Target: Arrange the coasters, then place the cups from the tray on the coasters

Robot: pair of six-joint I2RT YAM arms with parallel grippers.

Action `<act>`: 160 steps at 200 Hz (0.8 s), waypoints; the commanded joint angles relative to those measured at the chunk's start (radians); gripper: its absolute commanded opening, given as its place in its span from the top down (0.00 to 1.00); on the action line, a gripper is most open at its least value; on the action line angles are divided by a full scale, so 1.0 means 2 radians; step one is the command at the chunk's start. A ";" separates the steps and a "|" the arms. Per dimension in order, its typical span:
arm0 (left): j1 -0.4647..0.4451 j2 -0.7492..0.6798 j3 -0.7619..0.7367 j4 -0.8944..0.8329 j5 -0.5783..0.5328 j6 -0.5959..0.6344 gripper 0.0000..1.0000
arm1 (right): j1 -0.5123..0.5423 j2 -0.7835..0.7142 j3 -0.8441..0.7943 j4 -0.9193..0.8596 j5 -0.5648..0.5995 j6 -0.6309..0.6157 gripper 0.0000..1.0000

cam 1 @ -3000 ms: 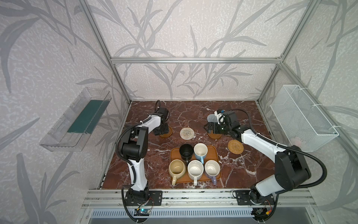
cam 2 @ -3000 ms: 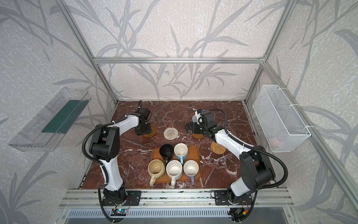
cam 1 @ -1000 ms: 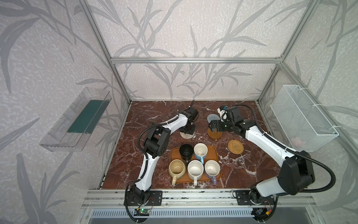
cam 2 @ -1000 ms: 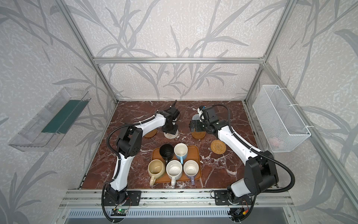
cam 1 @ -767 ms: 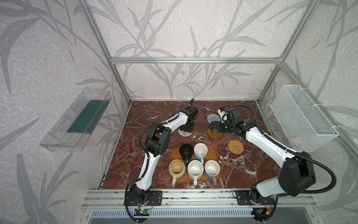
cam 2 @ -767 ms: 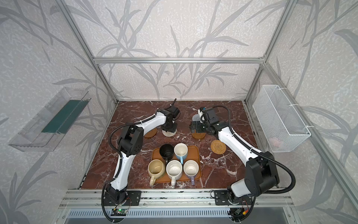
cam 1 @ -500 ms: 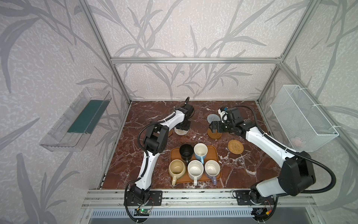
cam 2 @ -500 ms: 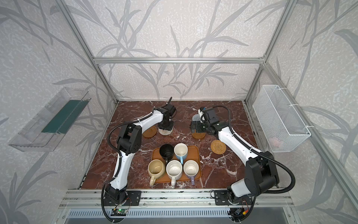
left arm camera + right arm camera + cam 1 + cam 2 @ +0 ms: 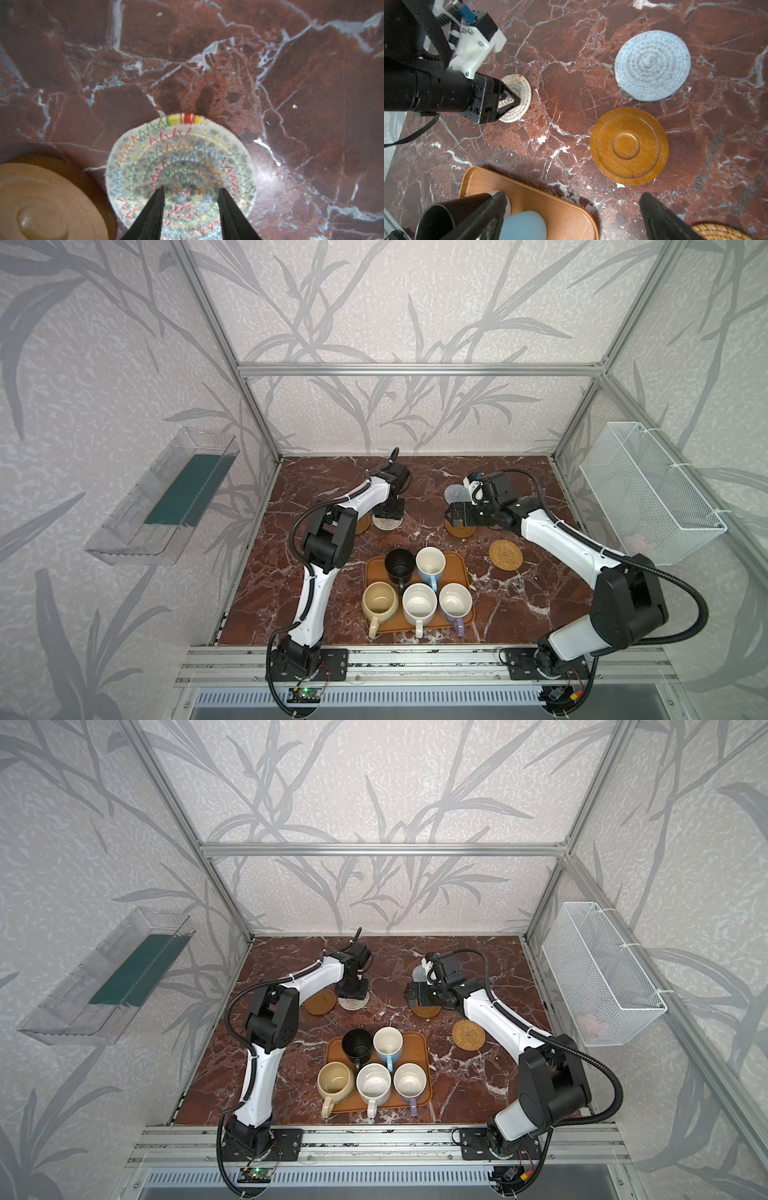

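The tray point(image 9: 459, 574) sits close to the front edge of the red marble table point(image 9: 266, 597). In its front row stand the cream-yellow cup point(image 9: 380, 601), the speckled white cup point(image 9: 419, 604) and the lavender cup point(image 9: 455, 602), with their handles pointing to the front. Behind them are the black cup point(image 9: 400, 570) and the light blue cup point(image 9: 431, 566). All five stand packed close together. There is lots of bare table on both sides of the tray.

A bit farther back, on the right, the tan rattan coaster point(image 9: 505, 554) lies alone.

Farther again comes a row. The left arm point(image 9: 357, 499) hides part of the left brown coaster point(image 9: 320, 1001) in a top view. The cream woven coaster point(image 9: 386, 523) lies just beside that one. After a wide bare gap comes the right brown coaster point(image 9: 629, 145).

The left gripper point(image 9: 191, 188) points down at the cream woven coaster. Its fingers point(image 9: 153, 212) are partly apart with nothing between them. I cannot tell if the tips press on the coaster.

The right gripper point(image 9: 572, 195) hangs over the near edge of the right brown coaster. It is spread wide and holds nothing.

Farthest back lies the grey-blue coaster point(image 9: 652, 65), with bare table behind it.

A clear bin point(image 9: 166, 497) and a wire basket point(image 9: 648, 493) hang on the side walls, off the table.
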 commanded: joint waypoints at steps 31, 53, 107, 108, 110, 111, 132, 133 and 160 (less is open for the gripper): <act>-0.008 -0.019 -0.042 -0.006 0.027 -0.015 0.54 | -0.002 -0.002 0.009 0.001 -0.008 0.008 0.01; -0.008 -0.013 -0.031 -0.007 0.034 -0.014 0.54 | -0.002 0.000 0.011 0.000 -0.003 0.004 0.01; -0.008 -0.038 -0.017 -0.018 0.021 -0.013 0.49 | -0.002 -0.009 0.008 -0.013 0.017 -0.005 0.01; -0.008 -0.038 -0.017 -0.018 0.022 -0.013 0.49 | -0.002 -0.009 0.008 -0.013 0.017 -0.005 0.01; -0.008 -0.039 -0.016 -0.018 0.022 -0.011 0.48 | -0.002 -0.009 0.008 -0.013 0.017 -0.006 0.01; -0.008 -0.040 -0.016 -0.018 0.022 -0.011 0.48 | -0.002 -0.009 0.008 -0.013 0.017 -0.005 0.01; -0.008 -0.048 0.009 -0.035 0.020 -0.005 0.46 | -0.001 -0.018 0.006 -0.014 0.022 -0.007 0.01; -0.008 -0.049 0.010 -0.036 0.020 -0.005 0.46 | -0.001 -0.018 0.005 -0.014 0.022 -0.007 0.01; -0.008 -0.076 0.014 -0.037 0.026 -0.007 0.44 | -0.002 -0.040 -0.011 0.000 0.036 -0.007 0.01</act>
